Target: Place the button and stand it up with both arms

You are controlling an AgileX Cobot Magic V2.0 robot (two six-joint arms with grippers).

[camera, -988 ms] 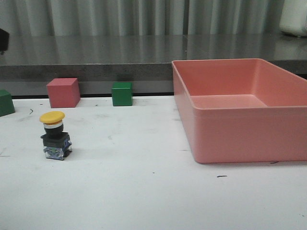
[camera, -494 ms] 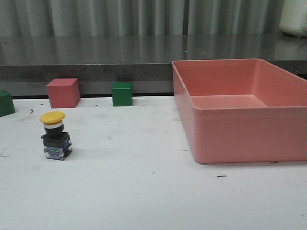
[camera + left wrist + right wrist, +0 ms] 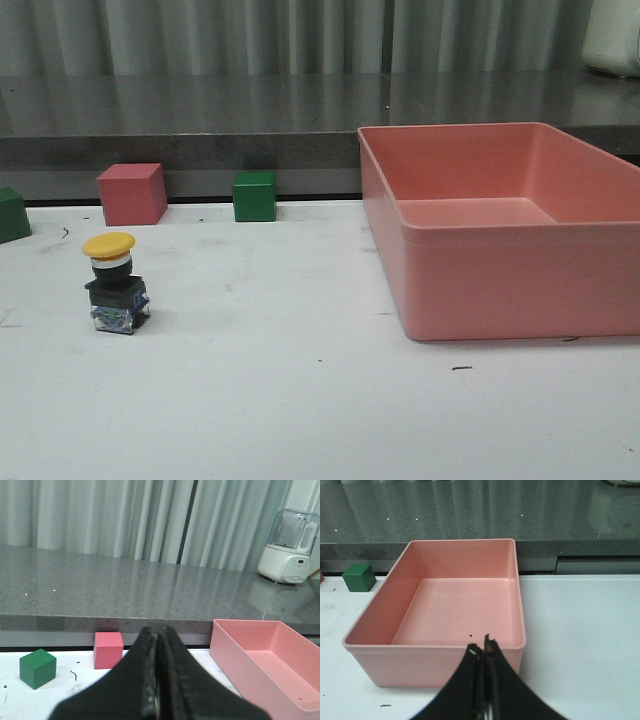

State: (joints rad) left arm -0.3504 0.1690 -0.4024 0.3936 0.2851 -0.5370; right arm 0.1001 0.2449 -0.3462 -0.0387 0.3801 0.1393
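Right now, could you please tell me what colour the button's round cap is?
Yellow: the button has a yellow cap over a black body, clearest in the front view.

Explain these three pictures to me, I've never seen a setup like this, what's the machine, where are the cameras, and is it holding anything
This is a two-armed robot at a white table. One picture looks forward over the table; the other two come from cameras on each wrist. The left gripper and right gripper show as black fingers pressed together, holding nothing. On the table a button with a yellow cap stands upright, beside an empty pink bin. Along the back edge sit a pink cube and a green cube; another green block is cut off at the far left.
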